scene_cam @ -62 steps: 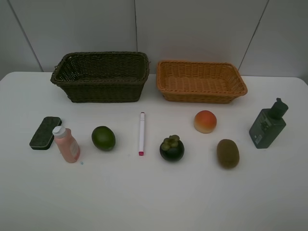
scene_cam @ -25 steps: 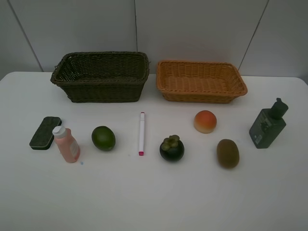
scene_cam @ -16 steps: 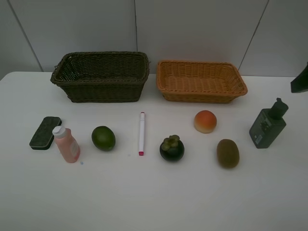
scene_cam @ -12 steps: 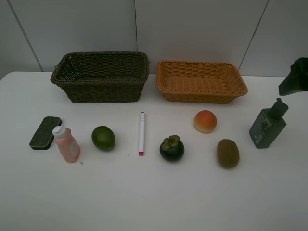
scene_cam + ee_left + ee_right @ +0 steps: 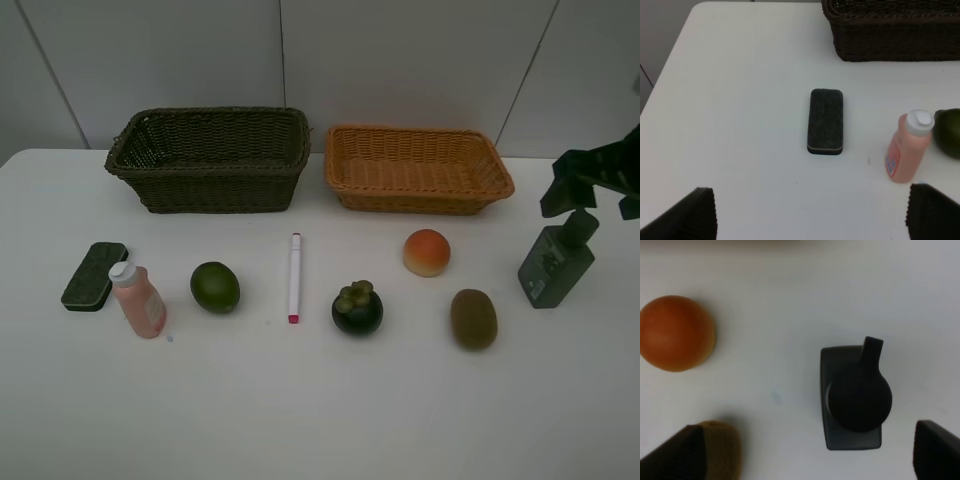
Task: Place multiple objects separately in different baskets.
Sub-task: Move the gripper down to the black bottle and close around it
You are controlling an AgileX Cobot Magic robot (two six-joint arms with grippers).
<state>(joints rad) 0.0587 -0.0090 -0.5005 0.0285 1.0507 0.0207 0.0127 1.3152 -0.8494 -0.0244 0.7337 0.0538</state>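
The white worktop [image 5: 320, 420] carries two woven baskets on its far side. The deeper dark basket [image 5: 215, 190] stands on the left. The shallower tan basket [image 5: 420, 200] stands just right of it, not touching.

Two tools are at work. The right tool [image 5: 592, 207] is cut off by the right edge of the high view. Its jaws are spread wide and hold nothing. It hangs above the one dark green pump bottle [image 5: 555, 265], which stands upright at the far right. From its wrist camera the pump head lies between the two fingertips, and how far above it they hang is hard to judge. The left tool [image 5: 812, 215] is outside the high view. Only its two dark fingertips show at the edge of its own camera, wide apart and holding nothing.

All eight small items stand or lie on the worktop, nearer than the baskets. The one pink bottle [image 5: 140, 300] stands near left. The one eraser [image 5: 93, 275] lies just left of it and ahead of the left tool.

There are four fruits:
- The green fruit [image 5: 215, 287] is right of the pink bottle and cut off in the left wrist view.
- The kiwi [image 5: 473, 318] is half hidden behind a fingertip in the right wrist view.
- The mangosteen [image 5: 357, 308] is near the centre.
- The peach [image 5: 427, 252] is farther right.

One marker [image 5: 294, 277] lies between the green fruit and the mangosteen.
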